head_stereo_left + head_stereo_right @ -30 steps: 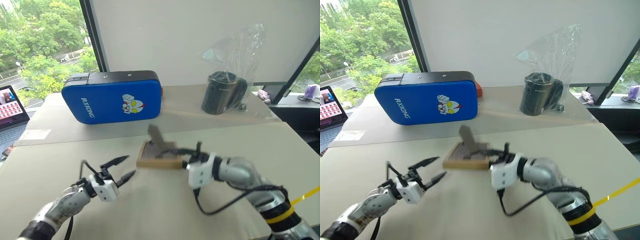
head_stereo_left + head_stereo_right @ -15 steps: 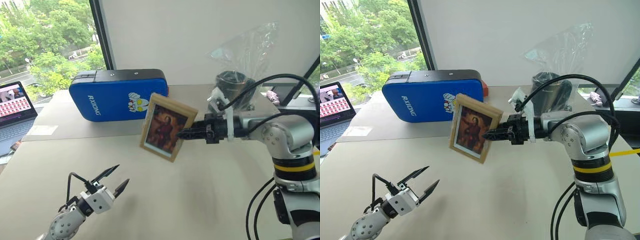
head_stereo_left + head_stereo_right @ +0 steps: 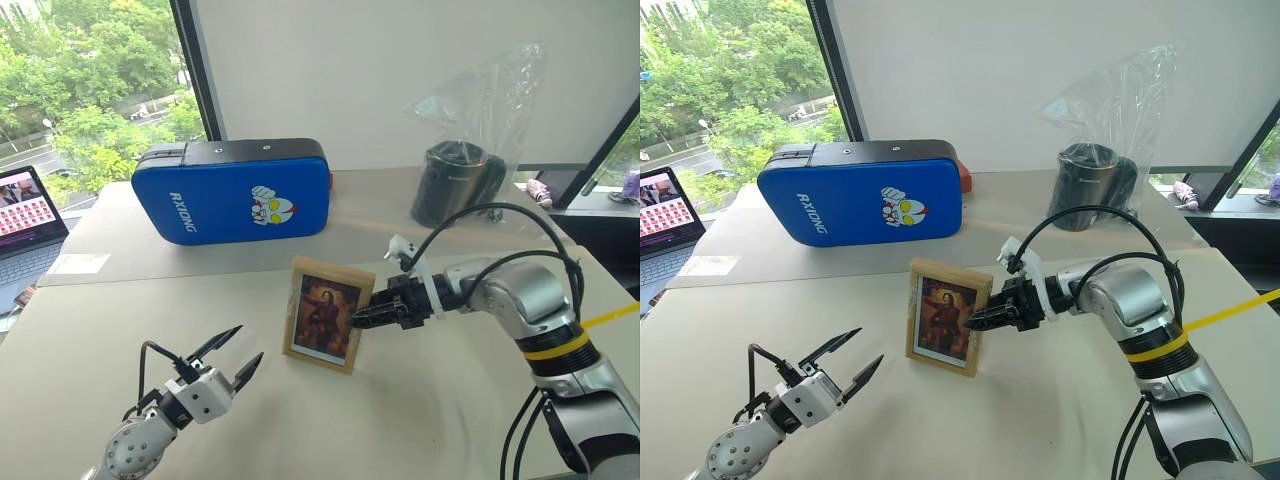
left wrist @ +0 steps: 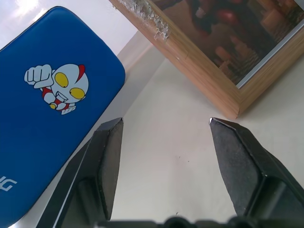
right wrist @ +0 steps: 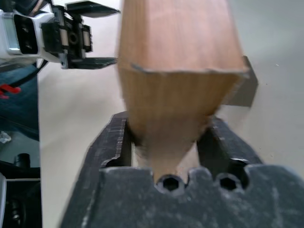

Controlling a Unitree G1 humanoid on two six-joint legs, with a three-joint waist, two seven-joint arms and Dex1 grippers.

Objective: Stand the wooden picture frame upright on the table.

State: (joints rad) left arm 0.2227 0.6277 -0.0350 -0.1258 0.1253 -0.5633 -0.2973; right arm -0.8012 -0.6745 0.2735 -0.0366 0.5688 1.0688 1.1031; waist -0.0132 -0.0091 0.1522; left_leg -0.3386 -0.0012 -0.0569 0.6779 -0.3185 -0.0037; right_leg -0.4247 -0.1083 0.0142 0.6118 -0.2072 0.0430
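Hovering nearest the camera at seven o'clock, the left tool (image 3: 228,360) waits released and empty. Beyond it, mid-bench (image 3: 420,420), the wooden picture frame (image 3: 327,314) has come down from the air and now stands upright, portrait facing us. At its three o'clock edge, the right tool (image 3: 358,318) remains around it, its grasp apparently loosening. Letting go comes next, by my judgement.

A big blue case (image 3: 232,190) stands on its long edge at the back, black along its top, with a cartoon figure (image 3: 272,207) and white lettering on its face. To its right a black cylinder (image 3: 457,184) sits inside a clear plastic bag (image 3: 490,110). An open laptop (image 3: 28,212) shows at the far left, and green trees (image 3: 85,90) fill the window.
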